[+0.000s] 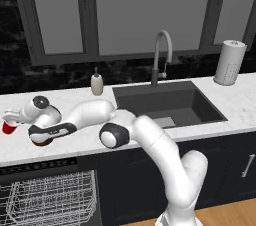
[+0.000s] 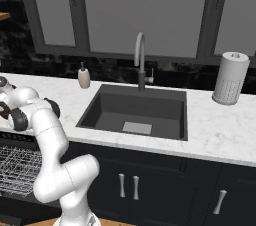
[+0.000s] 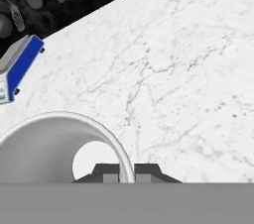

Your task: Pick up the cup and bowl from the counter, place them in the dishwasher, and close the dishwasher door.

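The red cup (image 1: 7, 128) stands at the far left of the white marble counter (image 1: 200, 95). My gripper (image 1: 11, 119) comes down on it from above. In the hand view the cup's white rim (image 3: 59, 119) curves between my two dark fingertips (image 3: 110, 172), and the gripper (image 3: 127, 172) is shut on the cup's wall. The reddish-brown bowl (image 1: 42, 142) sits just right of the cup, mostly hidden under my forearm. Below the counter the dishwasher (image 1: 37, 166) stands open with its white wire rack (image 1: 50, 200) showing, also seen at the rack (image 2: 17, 170). The dishwasher door is out of view.
A beige soap dispenser (image 1: 97, 83) stands behind the bowl, left of the dark sink (image 1: 167, 102) and its grey faucet (image 1: 161, 52). A paper towel roll (image 1: 230, 62) is at the far right. A blue and white scale (image 3: 17, 67) lies near the cup.
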Available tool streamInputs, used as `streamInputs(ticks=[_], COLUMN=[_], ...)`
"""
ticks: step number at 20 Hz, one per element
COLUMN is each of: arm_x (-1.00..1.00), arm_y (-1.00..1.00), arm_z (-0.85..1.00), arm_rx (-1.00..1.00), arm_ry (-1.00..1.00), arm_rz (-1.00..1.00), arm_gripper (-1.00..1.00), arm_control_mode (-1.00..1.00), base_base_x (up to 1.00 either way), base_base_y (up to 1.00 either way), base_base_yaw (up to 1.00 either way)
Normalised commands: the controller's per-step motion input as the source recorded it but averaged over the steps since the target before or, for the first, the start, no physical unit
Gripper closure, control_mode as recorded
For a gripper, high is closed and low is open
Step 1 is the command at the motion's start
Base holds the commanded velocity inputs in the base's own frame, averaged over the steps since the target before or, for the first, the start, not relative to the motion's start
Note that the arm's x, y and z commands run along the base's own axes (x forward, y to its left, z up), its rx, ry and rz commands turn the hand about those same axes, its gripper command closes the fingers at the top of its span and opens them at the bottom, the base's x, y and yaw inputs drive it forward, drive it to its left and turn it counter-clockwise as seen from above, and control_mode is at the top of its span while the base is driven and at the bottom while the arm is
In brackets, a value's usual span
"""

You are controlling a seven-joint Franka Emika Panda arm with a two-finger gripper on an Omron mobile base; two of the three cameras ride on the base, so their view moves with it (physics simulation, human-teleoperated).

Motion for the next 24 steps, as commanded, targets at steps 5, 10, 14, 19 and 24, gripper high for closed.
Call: streamInputs(ticks=[5, 10, 14, 19, 24], arm_x=[0.03, -0.07, -0.59, -0.75, -0.76], arm_y=[-0.25, -0.89, -0.99, -0.75, -0.61], arm_z=[0.65, 0.23, 0.12, 0.83, 0.76], arm_rx=[-0.03, -0.02, -0.01, 0.00, 0.00], arm_ry=[-0.14, 0.00, 0.05, 0.06, 0.31], arm_rz=[-0.02, -0.08, -0.10, -0.08, -0.07], arm_gripper=[1.00, 1.00, 1.00, 1.00, 1.00], arm_control_mode=[-1.00, -1.00, -1.00, -1.00, -1.00], base_base_x=[0.00, 0.00, 0.00, 0.00, 0.00], base_base_y=[0.00, 0.00, 0.00, 0.00, 0.00], base_base_yaw=[0.00, 0.00, 0.00, 0.00, 0.00])
